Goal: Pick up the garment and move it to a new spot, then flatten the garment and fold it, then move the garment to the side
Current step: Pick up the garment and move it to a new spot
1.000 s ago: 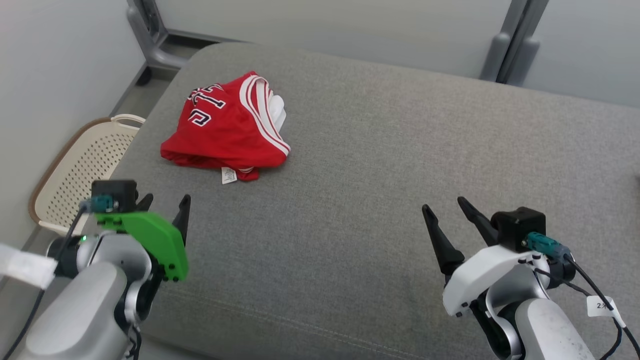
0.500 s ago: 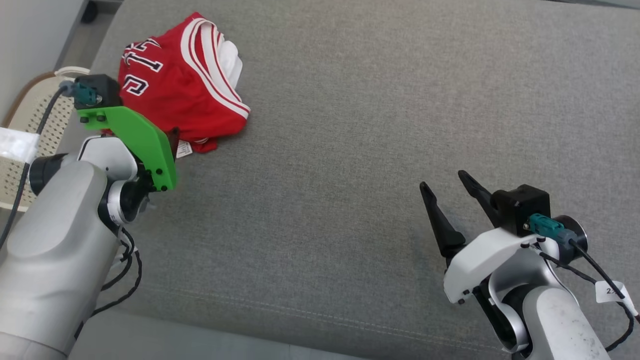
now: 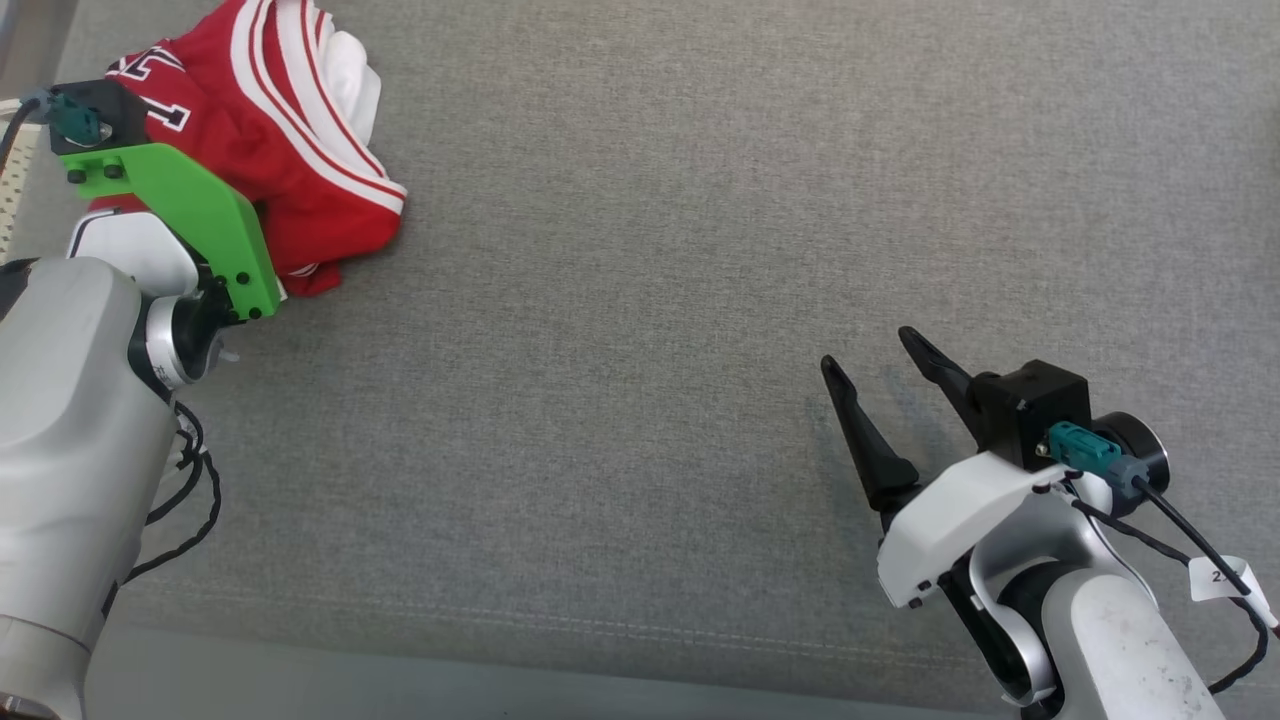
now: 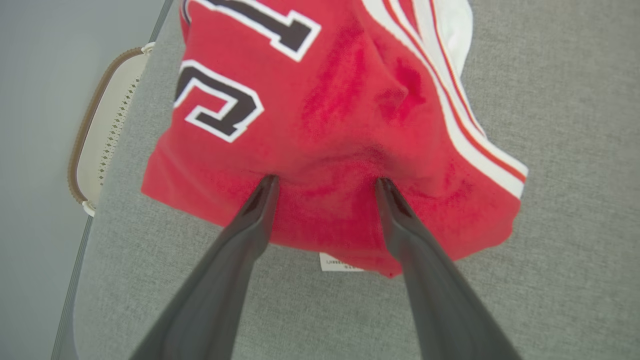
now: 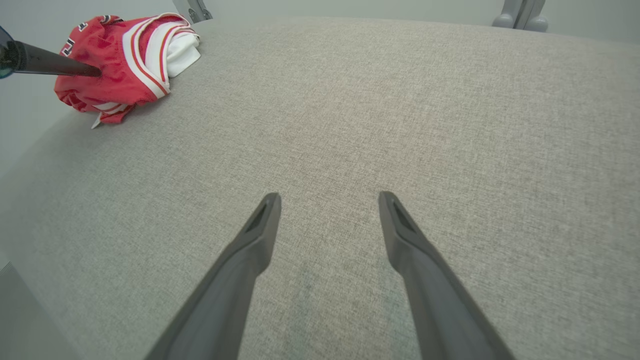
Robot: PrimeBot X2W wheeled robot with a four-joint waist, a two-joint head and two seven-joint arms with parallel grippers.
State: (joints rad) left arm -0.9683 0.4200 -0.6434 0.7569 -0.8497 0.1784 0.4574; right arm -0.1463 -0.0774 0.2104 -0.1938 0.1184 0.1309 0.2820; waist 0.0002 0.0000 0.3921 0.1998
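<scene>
The garment [image 3: 300,170] is a crumpled red jersey with white stripes and dark numbers, lying at the far left of the grey cushion [image 3: 640,250]. In the left wrist view the garment [image 4: 325,110] spreads ahead of my left gripper [image 4: 325,181], which is open with both fingertips touching the near part of the fabric. A green mount hides those fingers in the head view. The right wrist view has the garment [image 5: 120,60] far off at the upper left. My right gripper [image 3: 862,347] hovers open over bare cushion at the lower right, holding nothing.
A cream perforated basket [image 4: 97,140] stands on the floor beside the cushion's left edge. The cushion's front seam [image 3: 600,625] runs along the bottom of the head view. Grey metal legs [image 5: 520,15] stand beyond the far edge.
The head camera has tilted down and the picture shifted. My left arm has reached forward from short of the garment until its open fingers touch it. The right gripper has hardly moved.
</scene>
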